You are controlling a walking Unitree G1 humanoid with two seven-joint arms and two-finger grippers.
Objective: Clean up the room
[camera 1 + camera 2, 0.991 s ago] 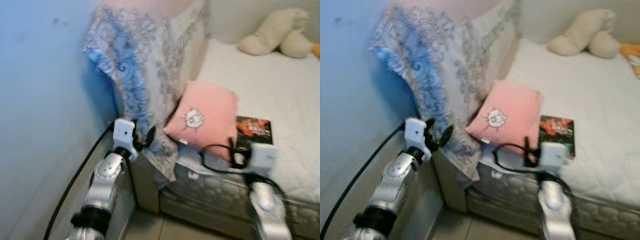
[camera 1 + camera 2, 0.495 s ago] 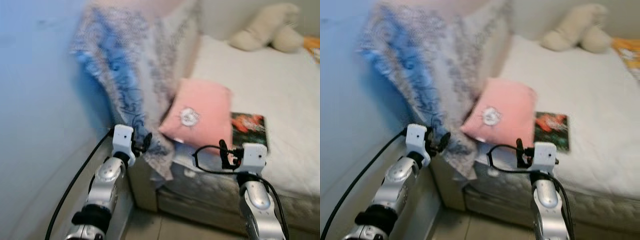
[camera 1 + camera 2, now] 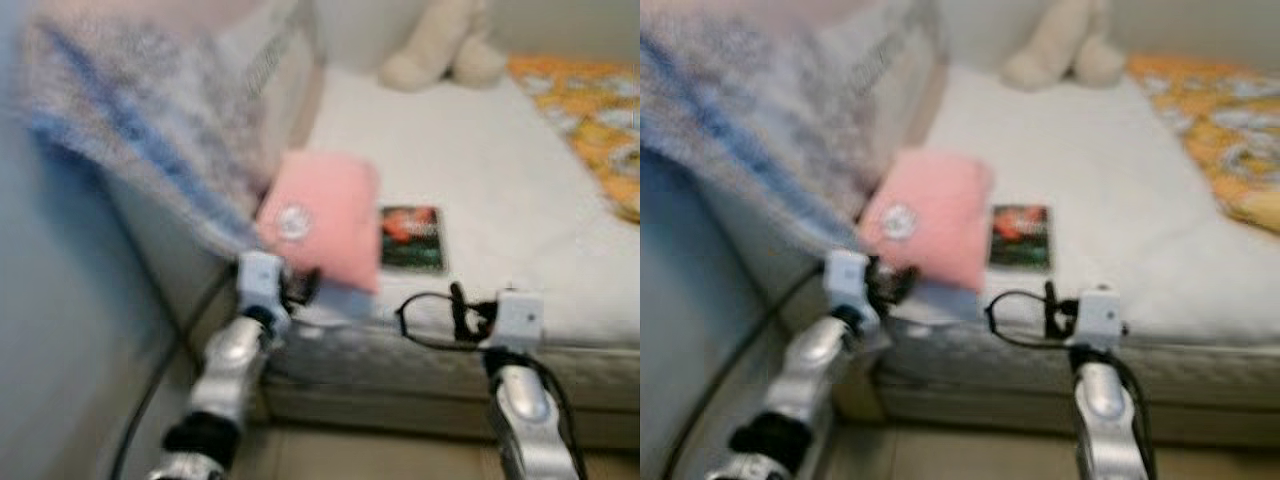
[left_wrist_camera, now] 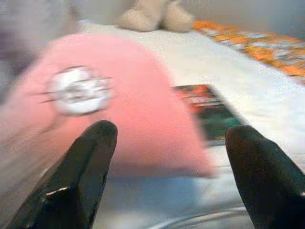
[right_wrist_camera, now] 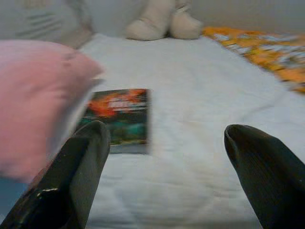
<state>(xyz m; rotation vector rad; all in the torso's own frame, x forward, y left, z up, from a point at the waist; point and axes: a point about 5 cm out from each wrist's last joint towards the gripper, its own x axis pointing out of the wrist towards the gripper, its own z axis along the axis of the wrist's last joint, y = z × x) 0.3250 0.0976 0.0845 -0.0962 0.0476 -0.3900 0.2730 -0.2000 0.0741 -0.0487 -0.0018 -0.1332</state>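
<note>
A pink pillow (image 3: 320,215) with a white flower patch lies at the near left corner of the white bed (image 3: 490,170). Beside it, toward my right, a dark book (image 3: 410,225) with a red cover picture lies flat. My left gripper (image 3: 300,287) is open and held just before the pillow's near edge (image 4: 119,119). My right gripper (image 3: 462,310) is open at the mattress edge, with the book (image 5: 119,117) ahead between its spread fingers. Neither gripper holds anything. The pictures are blurred.
A blue-grey patterned blanket (image 3: 130,130) hangs over the headboard at the left. A cream plush toy (image 3: 440,55) sits at the far side of the bed, and an orange patterned cover (image 3: 590,110) lies at the right. A wall (image 3: 50,350) stands close on my left.
The whole picture has swung to the right, so the camera moved; the orange cover has come into sight. Both grippers stay open and raised before the bed edge.
</note>
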